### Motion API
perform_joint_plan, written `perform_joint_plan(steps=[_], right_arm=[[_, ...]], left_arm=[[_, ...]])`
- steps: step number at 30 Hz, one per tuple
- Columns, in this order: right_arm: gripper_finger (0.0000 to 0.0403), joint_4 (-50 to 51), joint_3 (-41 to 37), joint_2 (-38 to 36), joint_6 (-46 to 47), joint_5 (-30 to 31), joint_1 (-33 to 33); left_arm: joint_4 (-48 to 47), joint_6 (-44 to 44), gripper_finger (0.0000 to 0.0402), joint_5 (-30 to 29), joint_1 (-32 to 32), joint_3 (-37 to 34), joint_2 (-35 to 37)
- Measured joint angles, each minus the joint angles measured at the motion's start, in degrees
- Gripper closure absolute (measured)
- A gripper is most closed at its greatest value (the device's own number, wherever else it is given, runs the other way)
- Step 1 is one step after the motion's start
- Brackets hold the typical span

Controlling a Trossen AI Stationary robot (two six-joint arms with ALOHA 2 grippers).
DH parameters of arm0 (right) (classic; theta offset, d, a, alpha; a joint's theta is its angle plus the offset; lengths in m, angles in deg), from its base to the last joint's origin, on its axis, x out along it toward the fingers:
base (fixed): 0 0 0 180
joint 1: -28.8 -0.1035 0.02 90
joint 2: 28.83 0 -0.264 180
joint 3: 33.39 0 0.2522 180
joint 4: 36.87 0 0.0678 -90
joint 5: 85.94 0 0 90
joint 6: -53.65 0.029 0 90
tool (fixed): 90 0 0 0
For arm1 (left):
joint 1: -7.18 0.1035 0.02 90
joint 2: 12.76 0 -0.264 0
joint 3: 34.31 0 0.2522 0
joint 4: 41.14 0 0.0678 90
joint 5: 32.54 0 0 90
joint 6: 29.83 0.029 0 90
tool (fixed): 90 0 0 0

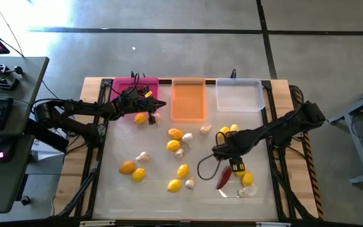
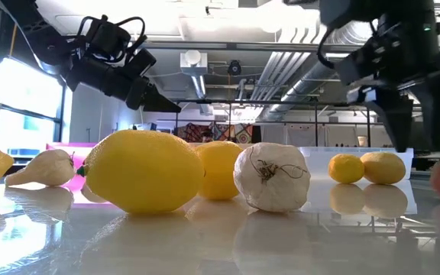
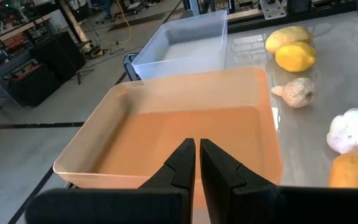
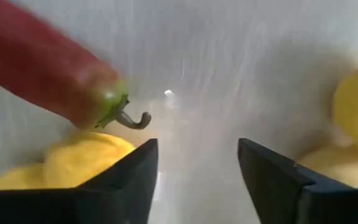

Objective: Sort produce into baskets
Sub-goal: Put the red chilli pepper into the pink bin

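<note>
Presently, the long dark red chili pepper (image 1: 223, 178) lies on the white table top (image 1: 156, 189) at the near right, its long axis running slightly oblique, stem end toward the trays and tip toward the table's near edge. In the right wrist view its green cap and curled stem (image 4: 124, 113) point toward the gap between the fingers. The right gripper (image 1: 237, 166) hangs just beside it, fingers spread with nothing between them. Yellow lemon-like fruits (image 1: 247, 179) lie close on its other side. Further off, the translucent orange rectangular tray (image 1: 188, 99) stands between the magenta-pink tray (image 1: 128, 86) and the clear whitish tray (image 1: 239, 94) along the far edge. The left gripper (image 1: 150, 103) sits beside the pink tray, fingers closed on nothing.
</note>
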Motion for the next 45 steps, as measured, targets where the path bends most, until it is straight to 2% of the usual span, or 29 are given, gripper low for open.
perform_joint_plan(steps=[6, 14, 18, 23, 29, 38, 45], right_arm=[[0.0143, -1.8, 0.0, 0.0, -5.5, 5.4, -5.2], [0.0139, -1.4, 0.2, 0.0, -6.8, 6.0, -12.8], [0.0139, -3.7, 1.2, 0.0, -7.2, 10.1, -15.3], [0.0139, -10.0, 1.2, 0.7, -10.3, 10.8, -15.7], [0.0139, -8.9, 1.2, 4.5, -11.1, 7.4, -16.6], [0.014, -10.0, 1.2, 8.0, -10.9, 7.7, -17.5], [0.017, -11.0, 1.2, 10.6, -8.2, 9.4, -16.3]], left_arm=[[0.0, 0.5, 0.039, 0.0, 0.0, 0.0, 0.0], [0.0, 0.5, 0.039, 0.0, 0.0, 0.0, 0.0], [0.0, 0.5, 0.039, 0.0, 0.0, 0.0, 0.0], [0.0, 1.0, 0.039, 0.0, 0.0, 0.0, 0.0], [-0.1, 1.4, 0.039, 0.0, 0.0, 0.0, 0.0], [-0.1, 2.5, 0.039, 0.0, 0.0, 0.0, 0.0], [-0.5, 2.1, 0.039, 0.0, 0.0, 0.0, 0.0]])
